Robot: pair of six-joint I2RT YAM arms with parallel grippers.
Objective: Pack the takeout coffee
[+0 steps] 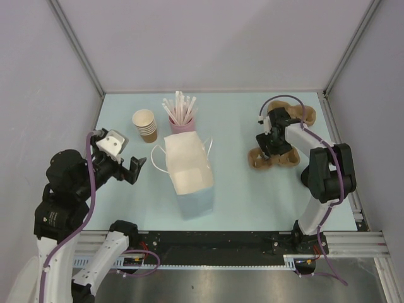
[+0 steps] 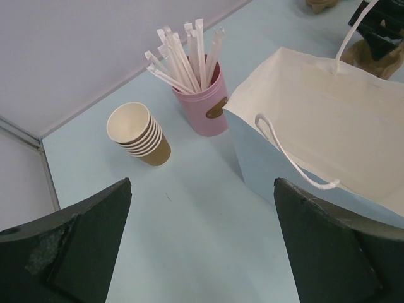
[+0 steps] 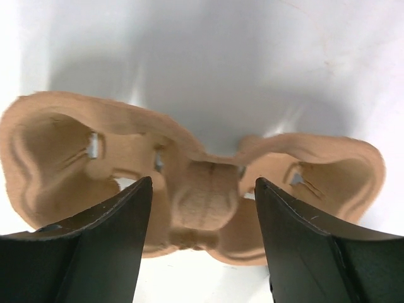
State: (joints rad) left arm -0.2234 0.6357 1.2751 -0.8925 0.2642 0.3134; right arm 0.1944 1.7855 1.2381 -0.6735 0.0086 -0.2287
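Note:
The takeout coffee, a kraft cup with a black lid, is at the right, partly hidden by my right arm. A white and pale-blue paper bag (image 1: 189,169) stands open at the table's middle; its inside (image 2: 328,107) looks empty. A tan pulp cup carrier (image 1: 276,158) lies at the right. My right gripper (image 1: 270,146) hangs just above it, open, with its jaws either side of the carrier's middle ridge (image 3: 205,202), and the gripper (image 3: 203,183) holds nothing. My left gripper (image 1: 123,169) is open and empty left of the bag, above bare table (image 2: 202,189).
A stack of tan lidless cups (image 1: 145,125) (image 2: 139,132) and a pink cup of white straws (image 1: 181,118) (image 2: 205,104) stand behind the bag. The bag's cord handles (image 2: 297,164) hang over its rim. Walls close off the back and sides.

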